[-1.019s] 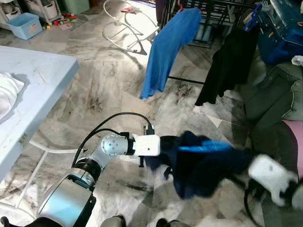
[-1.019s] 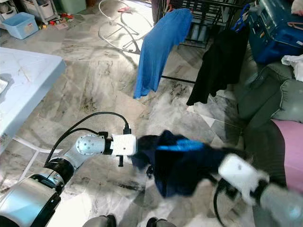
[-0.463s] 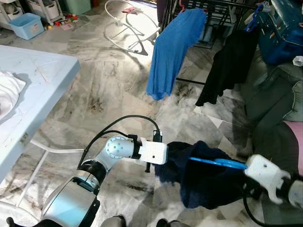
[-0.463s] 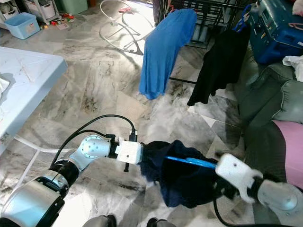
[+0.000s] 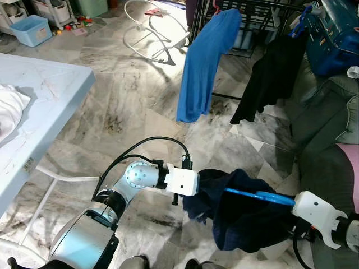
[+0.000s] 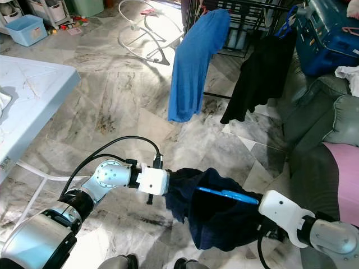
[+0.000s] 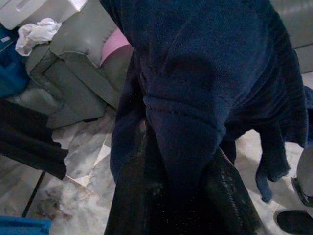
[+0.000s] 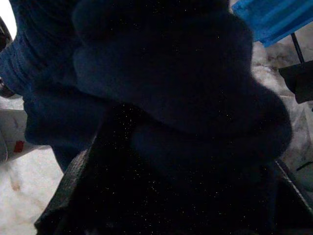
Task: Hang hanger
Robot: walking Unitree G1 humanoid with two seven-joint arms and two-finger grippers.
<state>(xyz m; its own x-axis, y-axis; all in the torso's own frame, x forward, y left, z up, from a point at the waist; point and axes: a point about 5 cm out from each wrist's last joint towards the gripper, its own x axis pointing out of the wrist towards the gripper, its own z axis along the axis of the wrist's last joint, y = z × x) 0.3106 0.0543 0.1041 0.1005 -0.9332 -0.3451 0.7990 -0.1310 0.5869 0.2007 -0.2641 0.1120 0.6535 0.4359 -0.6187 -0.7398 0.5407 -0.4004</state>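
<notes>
White table [image 5: 39, 95] at far left, white cloth [image 5: 8, 109] on it. My left gripper [image 7: 178, 196] low over marble floor [image 5: 123, 106], fingers closed on bunched edge of navy garment [image 5: 247, 213]. Garment stretched between both arms, blue hanger [image 5: 261, 195] lying across its top, near right wrist. My right gripper [image 8: 181, 196] buried in same fabric; can't tell finger gap. Ahead: drying rack [image 5: 252, 22] with blue shirt [image 5: 202, 67] and black garment [image 5: 269, 78] hanging. Grey sofa [image 5: 331, 112] at right.
</notes>
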